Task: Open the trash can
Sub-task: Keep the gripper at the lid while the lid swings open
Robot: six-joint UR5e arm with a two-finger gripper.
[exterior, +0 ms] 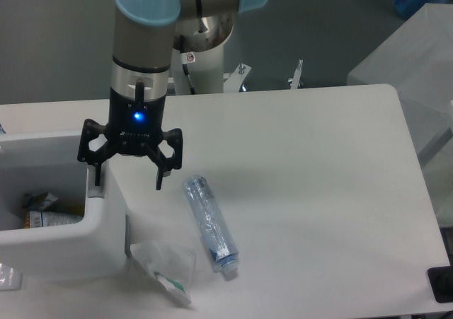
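Locate the trash can [67,238] at the left edge of the table [304,163]; take it as your reference for all positions below. It is a boxy white bin with rounded corners. Its top stands open toward the camera, and you can see packaging and scraps lying inside its well.

The gripper [129,179] hangs directly above the trash can's right rim, pointing down at a slant. Its two black fingers are spread wide apart and grip nothing. The left fingertip [97,177] sits at the inner side of the rim; the right fingertip [160,181] is outside the bin's right wall, over the table. Whether either tip touches the bin cannot be determined. A blue light is lit on the gripper body.

A clear plastic bottle [209,223] lies on its side to the right of the trash can, near it. A crumpled clear wrapper [166,269] lies just beside the bin's front right corner.
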